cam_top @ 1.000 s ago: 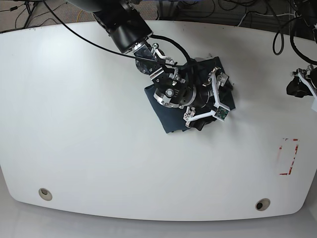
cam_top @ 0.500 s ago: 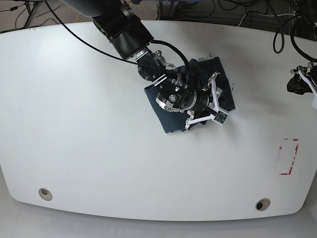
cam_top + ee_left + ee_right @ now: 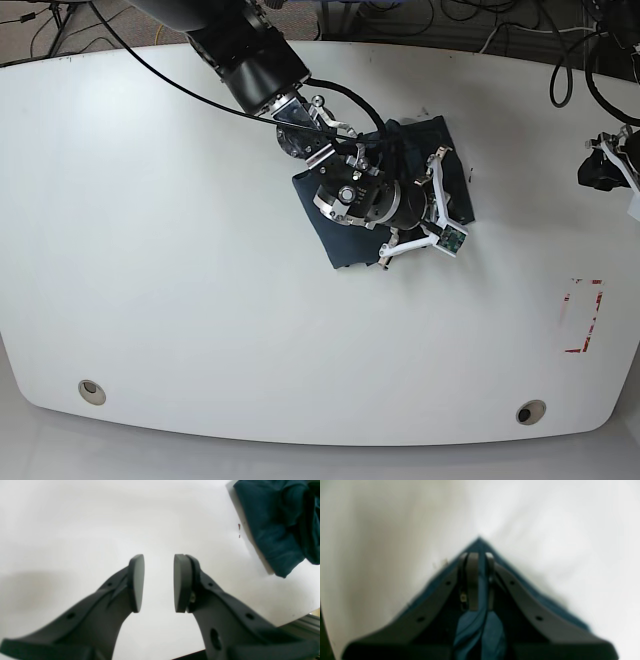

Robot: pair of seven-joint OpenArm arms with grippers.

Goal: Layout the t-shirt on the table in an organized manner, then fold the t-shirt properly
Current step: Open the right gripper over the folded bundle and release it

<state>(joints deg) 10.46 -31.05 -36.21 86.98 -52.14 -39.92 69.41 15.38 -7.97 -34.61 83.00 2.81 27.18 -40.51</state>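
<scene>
Right gripper (image 3: 479, 580) is shut on nothing above t-shirt (image 3: 480, 627) on table (image 3: 180, 250).

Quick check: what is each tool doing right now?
Left tool: open, holding nothing, above the bare table.
Right tool: shut, holding nothing, above the t-shirt.

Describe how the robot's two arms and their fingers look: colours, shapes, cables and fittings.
Both grippers have matte black, tapering fingers with flat oval pads and small round holes along them. The right arm is a thick glossy black cylinder with silver metal joints, thin black cables looping beside it, and a white bracket carrying a small green circuit board. The left arm shows black with white parts.
</scene>
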